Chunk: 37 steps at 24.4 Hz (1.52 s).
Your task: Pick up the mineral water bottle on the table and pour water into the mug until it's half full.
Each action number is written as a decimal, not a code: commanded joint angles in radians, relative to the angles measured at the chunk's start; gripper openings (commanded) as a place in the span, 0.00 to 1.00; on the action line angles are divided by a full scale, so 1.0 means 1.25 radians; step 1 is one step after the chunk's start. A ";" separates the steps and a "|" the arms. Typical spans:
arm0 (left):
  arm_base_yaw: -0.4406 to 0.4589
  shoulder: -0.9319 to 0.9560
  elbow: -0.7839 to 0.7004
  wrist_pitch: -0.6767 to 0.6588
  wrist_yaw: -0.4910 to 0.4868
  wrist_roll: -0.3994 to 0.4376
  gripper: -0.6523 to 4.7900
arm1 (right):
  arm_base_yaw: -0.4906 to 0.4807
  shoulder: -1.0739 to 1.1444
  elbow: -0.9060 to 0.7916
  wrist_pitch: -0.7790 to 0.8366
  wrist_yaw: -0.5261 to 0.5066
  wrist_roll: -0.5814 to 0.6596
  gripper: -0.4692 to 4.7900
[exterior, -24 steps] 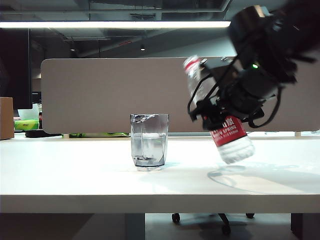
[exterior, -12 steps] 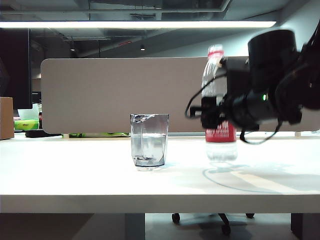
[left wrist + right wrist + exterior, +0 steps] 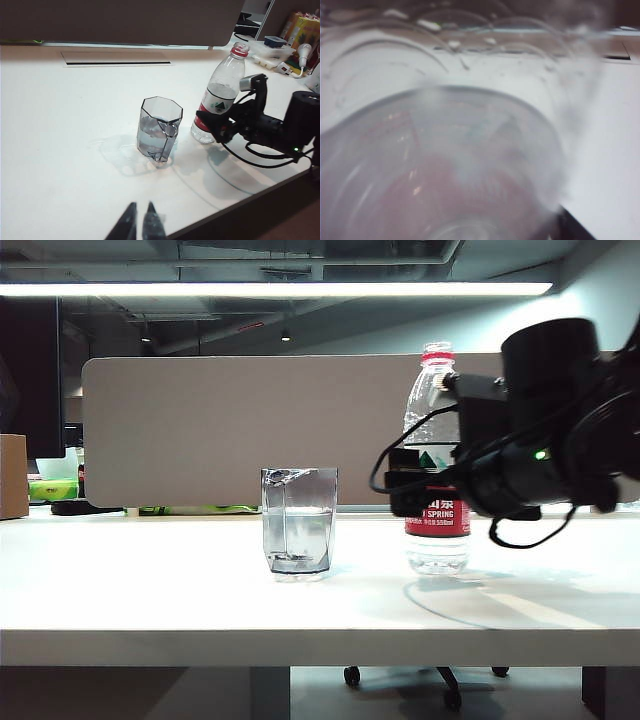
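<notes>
The mug (image 3: 299, 523) looks about half full and the mineral water bottle (image 3: 436, 465) stands upright on the worktop (image 3: 150, 590) to its right, so pouring seems done; the right gripper (image 3: 425, 490) sits at the label, its jaws' grip not discernible, while the left gripper (image 3: 138, 226) waits pinched together at the near edge.

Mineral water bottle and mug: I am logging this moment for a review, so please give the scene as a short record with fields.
mineral water bottle: upright on the table, uncapped, to the right of the mug in the exterior view
mug: upright, apart from the bottle, holds water to about half its height
right gripper: at the bottle's label; whether its jaws press the bottle cannot be told
left gripper: raised over the table's near edge, fingers nearly together, holding nothing
</notes>
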 commanded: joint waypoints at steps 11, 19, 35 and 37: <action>-0.001 0.000 0.001 0.008 0.002 0.001 0.16 | 0.001 -0.447 -0.341 -0.113 0.008 -0.067 0.35; -0.001 -0.001 0.001 0.008 0.002 0.001 0.16 | 0.001 -0.804 -0.419 -0.362 0.005 -0.048 0.08; -0.001 -0.001 0.001 0.008 0.002 0.001 0.16 | -0.233 -1.229 -0.425 -0.779 -0.164 -0.047 0.08; -0.001 -0.001 0.001 0.008 0.003 0.001 0.16 | -0.251 -1.270 -0.425 -0.839 -0.179 -0.047 0.08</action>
